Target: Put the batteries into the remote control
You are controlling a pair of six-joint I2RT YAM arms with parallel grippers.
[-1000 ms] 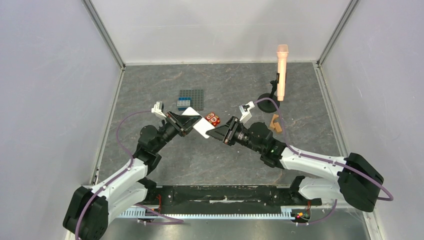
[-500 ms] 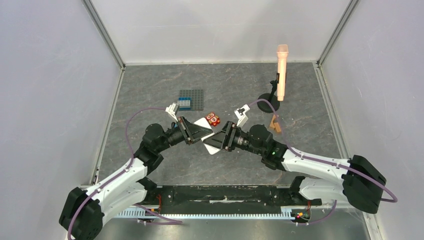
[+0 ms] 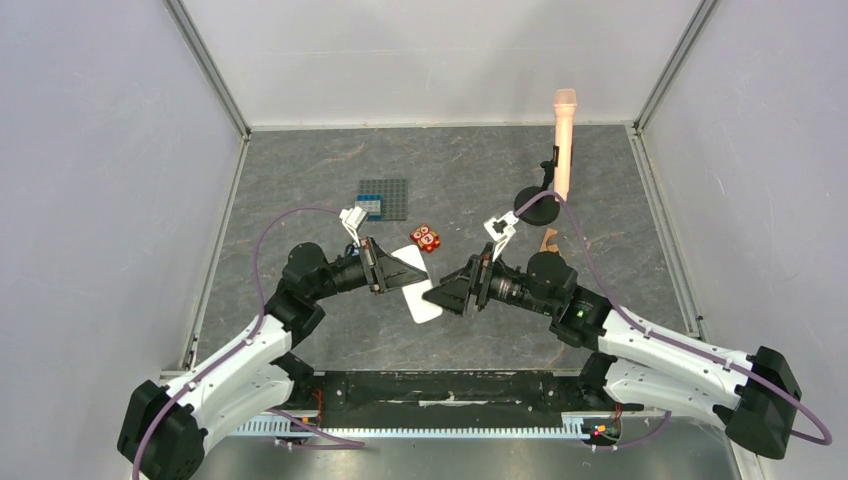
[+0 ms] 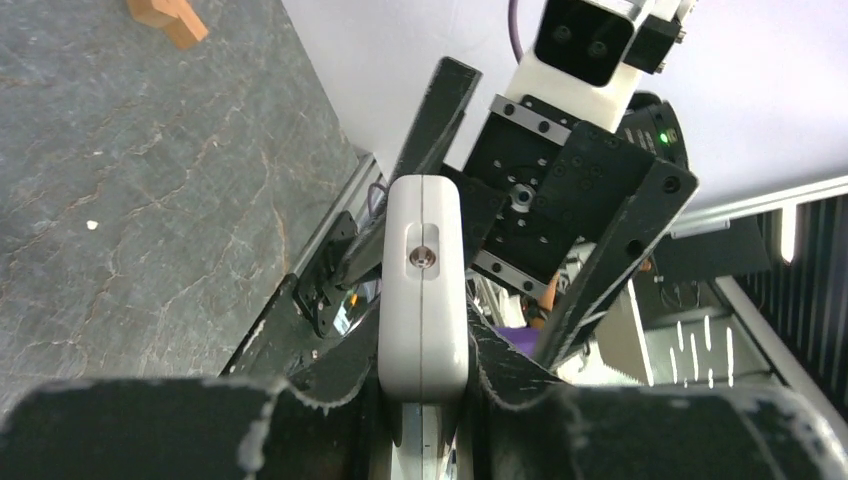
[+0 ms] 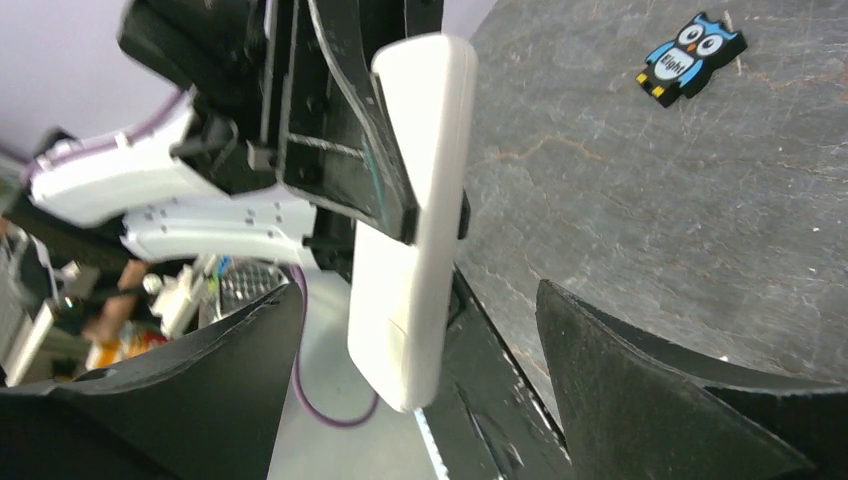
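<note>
White remote (image 4: 423,280) clamped edge-on in my left gripper (image 4: 422,375), my right gripper (image 3: 448,294) spread wide either side of its free end, gripping nothing.

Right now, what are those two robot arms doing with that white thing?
The left gripper is clamped on the white remote control and holds it up off the table. The right gripper is open at the remote's free end and is not squeezing it. I can't see any batteries in these views.
</note>
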